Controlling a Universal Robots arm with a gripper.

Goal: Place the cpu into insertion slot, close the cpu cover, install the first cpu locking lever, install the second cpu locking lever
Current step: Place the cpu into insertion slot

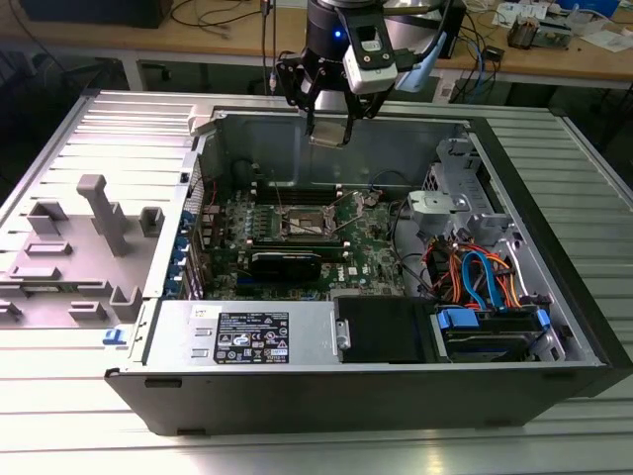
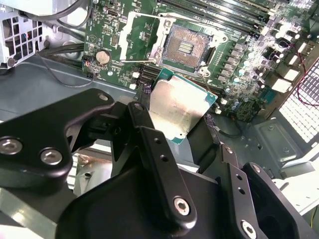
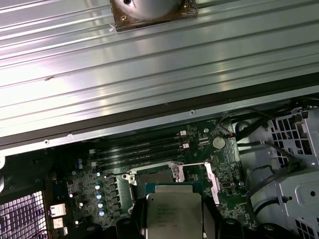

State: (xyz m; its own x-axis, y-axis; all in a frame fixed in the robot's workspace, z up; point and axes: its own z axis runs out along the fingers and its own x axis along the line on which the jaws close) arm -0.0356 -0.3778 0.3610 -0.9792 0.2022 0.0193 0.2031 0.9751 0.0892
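In the exterior view, the gripper point(image 1: 329, 127) is pointing straight down from the arm over the open computer case point(image 1: 297, 401). It is pinching the cpu point(image 1: 329, 136) at twelve o'clock from the insertion slot point(image 1: 309, 224), well clear of it.

In the second wrist view, black fingers point(image 2: 145, 130) are clamping the tilted cpu's opposite edges. The slot is lying bare, with the cpu cover point(image 2: 129, 32) lifted open beside it.

In the first wrist view, the cpu is hovering near the slot, apart from it.
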